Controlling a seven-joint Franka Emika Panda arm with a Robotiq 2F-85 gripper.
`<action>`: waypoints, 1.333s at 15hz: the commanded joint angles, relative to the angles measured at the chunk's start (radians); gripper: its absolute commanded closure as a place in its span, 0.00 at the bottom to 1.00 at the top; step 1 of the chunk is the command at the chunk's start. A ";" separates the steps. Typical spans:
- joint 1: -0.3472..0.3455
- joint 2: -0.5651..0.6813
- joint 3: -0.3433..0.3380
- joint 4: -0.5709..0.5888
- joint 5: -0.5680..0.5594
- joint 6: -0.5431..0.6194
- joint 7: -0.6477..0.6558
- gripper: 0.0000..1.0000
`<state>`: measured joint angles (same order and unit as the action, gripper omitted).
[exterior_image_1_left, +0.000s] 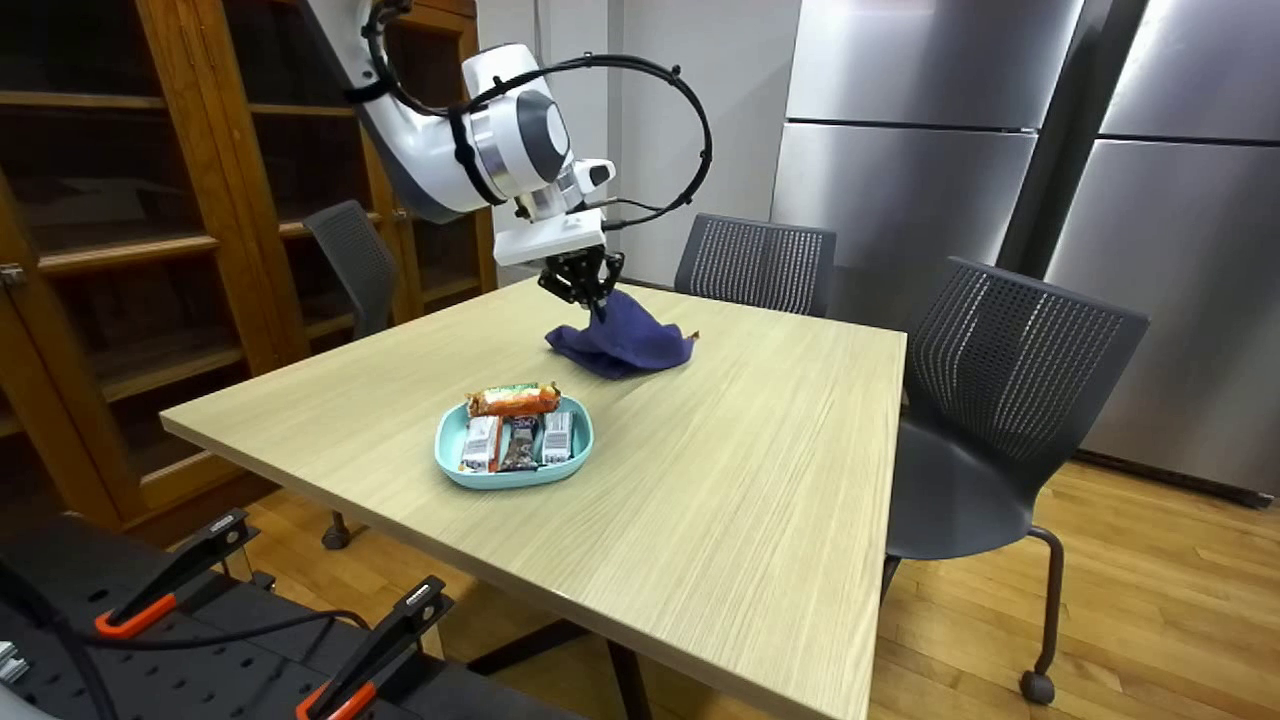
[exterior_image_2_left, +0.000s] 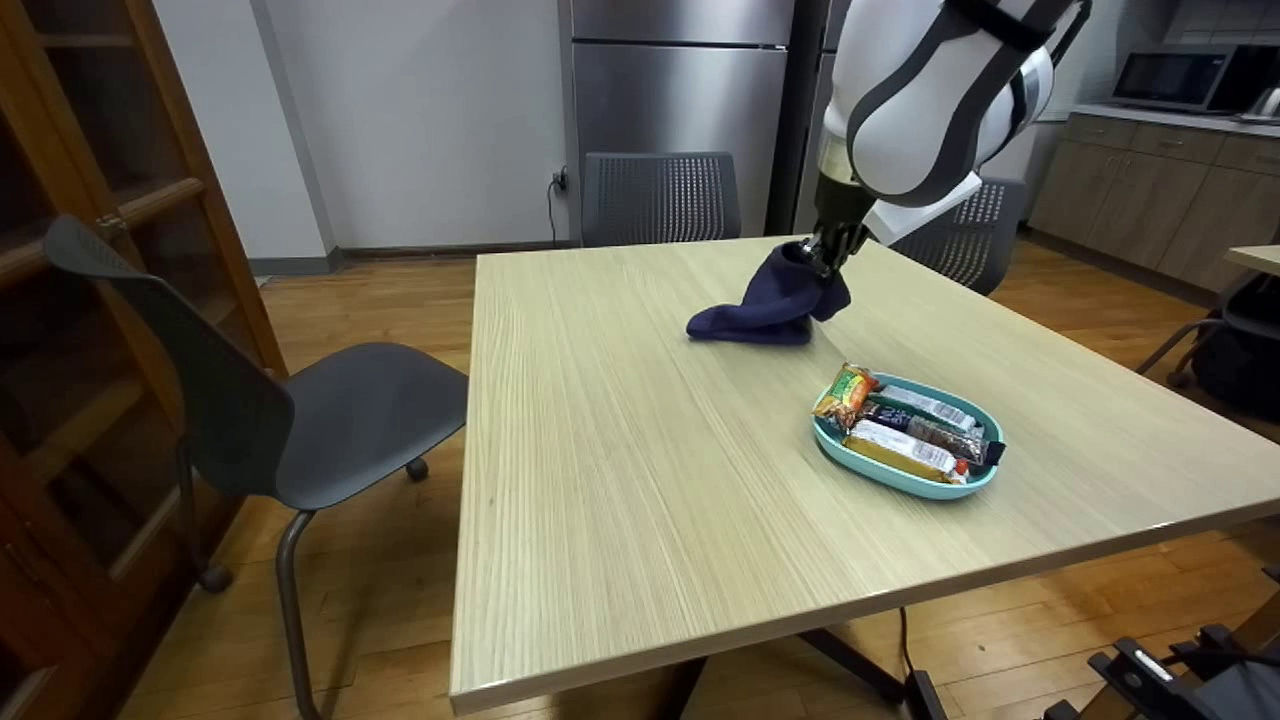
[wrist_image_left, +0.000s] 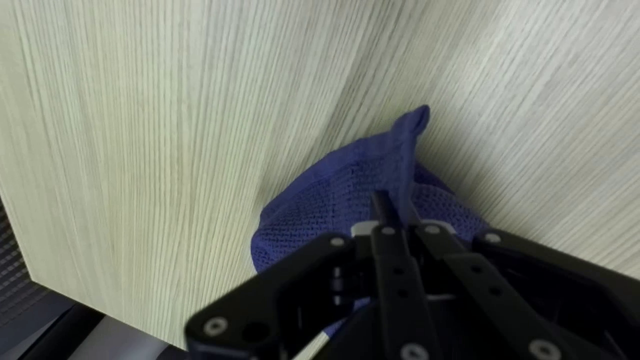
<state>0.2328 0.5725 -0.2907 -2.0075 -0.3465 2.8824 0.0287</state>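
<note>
At two o'clock from the middle of the pale counter (exterior_image_1_left: 720, 500), in an exterior view, stands a steel fridge (exterior_image_1_left: 910, 200), and a wooden cabinet (exterior_image_1_left: 245, 260) with glass doors stands toward ten o'clock. Three dark chairs (exterior_image_1_left: 1020, 370) stand round the counter, at ten, at three, and between one and two o'clock. From eleven o'clock the white arm (exterior_image_1_left: 425, 160) reaches over. Between twelve and one o'clock on the counter sits a crumpled dark blue cloth (exterior_image_1_left: 630, 340), its peak raised and its lower folds on the surface. Toward eight o'clock, apart from the cloth, rests a turquoise tray (exterior_image_1_left: 515, 481). At the cloth's eleven o'clock the gripper (wrist_image_left: 398, 210) points down, clamped on a pinched fold of it; in the wrist view the fold's tip sticks out toward twelve o'clock. On the tray's twelve o'clock side lies an orange snack bar (exterior_image_1_left: 514, 401); below it are a white bar (exterior_image_1_left: 481, 443) at nine o'clock, a dark bar (exterior_image_1_left: 521, 444) in the middle and a pale bar (exterior_image_1_left: 557, 437) at three. At the cloth's three o'clock edge shows an orange scrap (exterior_image_1_left: 694, 336), too small to identify.
</note>
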 joint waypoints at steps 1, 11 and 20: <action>0.010 -0.091 0.002 -0.058 -0.053 -0.038 -0.005 0.99; 0.008 -0.210 0.015 -0.146 -0.185 -0.104 0.023 0.99; 0.019 -0.299 0.036 -0.251 -0.221 -0.112 0.121 0.99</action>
<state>0.2410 0.3510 -0.2643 -2.2051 -0.5256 2.8086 0.0817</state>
